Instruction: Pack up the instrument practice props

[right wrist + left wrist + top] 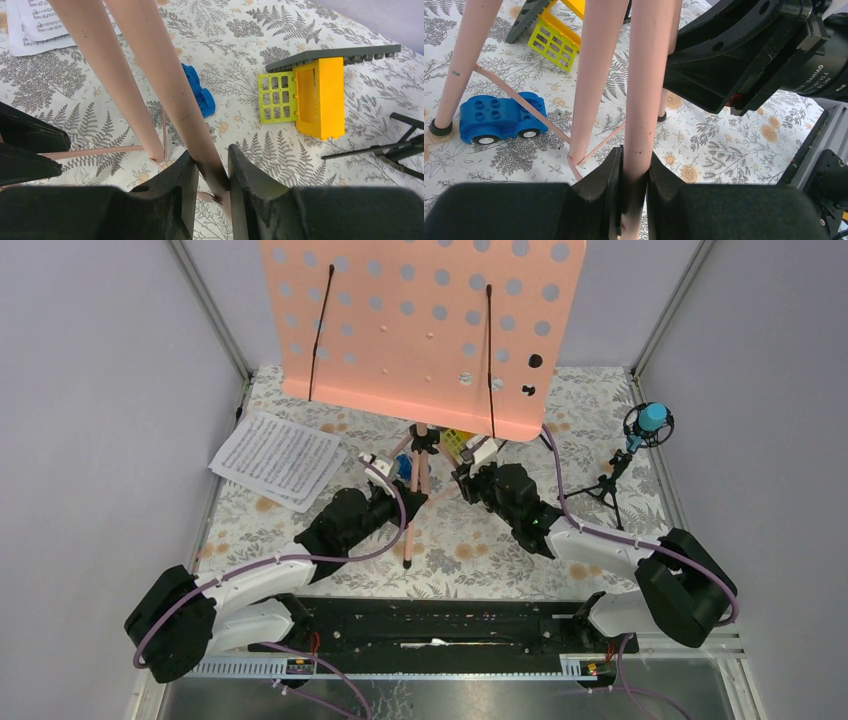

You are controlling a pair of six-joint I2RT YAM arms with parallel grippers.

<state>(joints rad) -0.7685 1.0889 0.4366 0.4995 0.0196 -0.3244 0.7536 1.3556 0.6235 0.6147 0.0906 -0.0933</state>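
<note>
Legs of the pink music stand [420,330] rise at mid-frame in the top view, its perforated desk filling the upper centre. My left gripper [634,167] is pinched tight on one leg, my right gripper [212,167] on another. I judge the tubes stiff, light and slick, the whole top-heavy, so low holds near the braces suit folding it.

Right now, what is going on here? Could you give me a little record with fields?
stand: pink music stand, upright on its tripod legs
left arm: left gripper closed on a stand leg
right arm: right gripper closed on a stand leg
pages: sheet music lying flat, left of the stand
mic: blue mic on its black tripod, far right
strays: blue toy car and yellow-green block by the stand's legs
</note>
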